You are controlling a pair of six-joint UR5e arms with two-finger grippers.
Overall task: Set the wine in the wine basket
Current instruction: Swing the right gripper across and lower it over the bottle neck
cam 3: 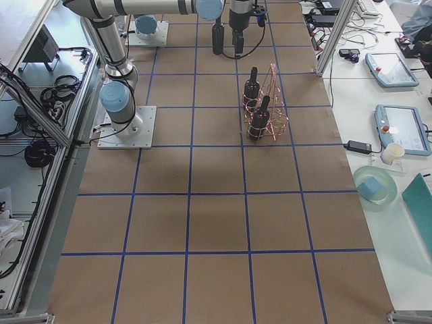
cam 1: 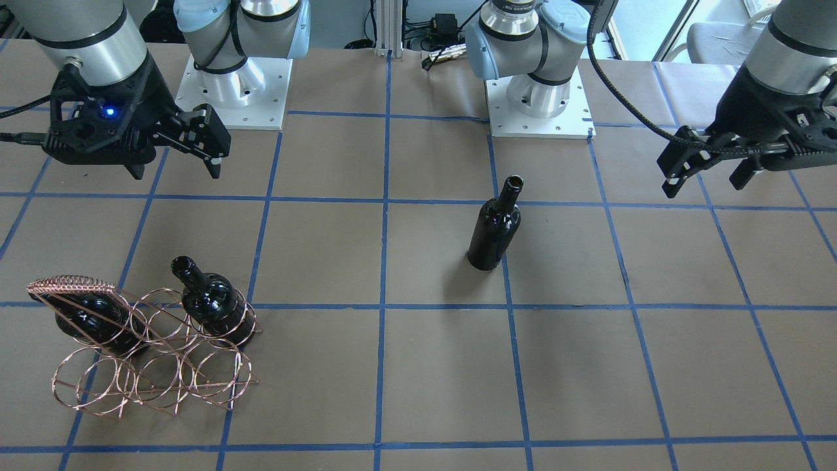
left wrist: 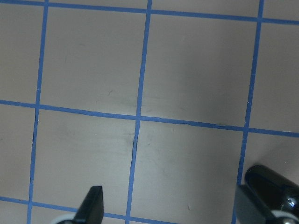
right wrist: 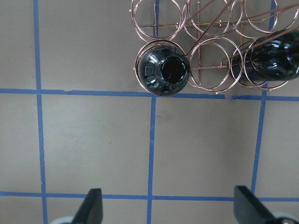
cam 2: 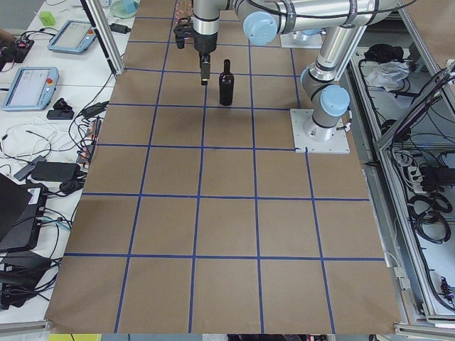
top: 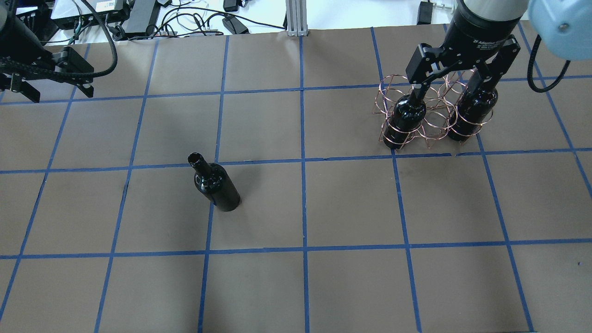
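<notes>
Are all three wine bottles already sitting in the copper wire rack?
No, the wine basket holds only two; the third wine bottle stands alone on the table.

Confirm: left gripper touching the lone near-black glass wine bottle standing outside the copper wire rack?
Apart. In the overhead view the left gripper hangs at the left edge, with bare brown table between it and the wine bottle.

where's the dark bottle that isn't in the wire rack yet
In the overhead view the glossy near-black glass wine bottle stands upright left of centre on a blue tape line, far from the copper wire rack at right.
</notes>
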